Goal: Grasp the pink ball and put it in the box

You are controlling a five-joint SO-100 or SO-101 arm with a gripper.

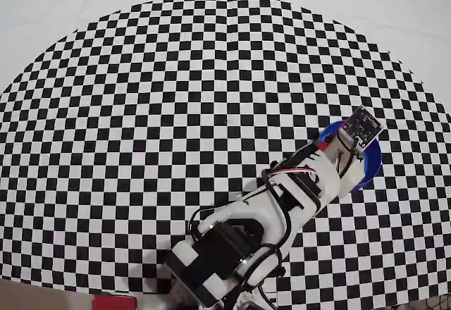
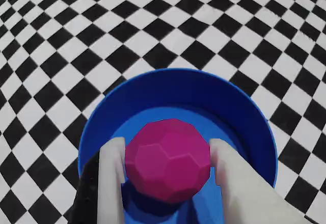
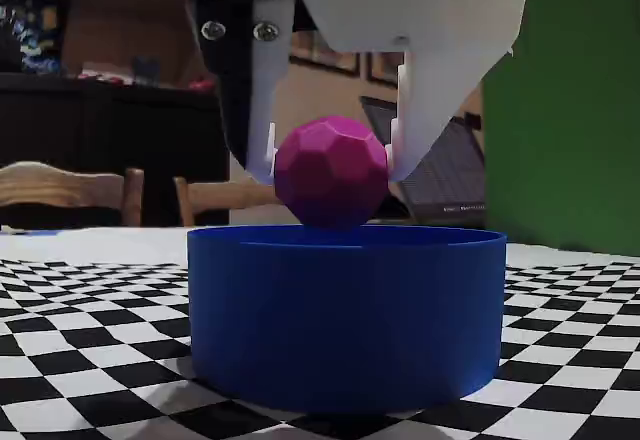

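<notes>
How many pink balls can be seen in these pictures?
1. The pink ball is clamped in the gripper, just above the blue box. The arm hides it in the overhead view; no others show.

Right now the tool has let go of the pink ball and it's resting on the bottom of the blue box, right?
No. The tool grips the pink ball, held above the blue box, not resting inside; the fixed view shows it level with the rim.

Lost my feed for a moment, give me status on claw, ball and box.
Claw shut on pink ball. Ball held above the blue box, over its opening. Nothing in the way.
</notes>
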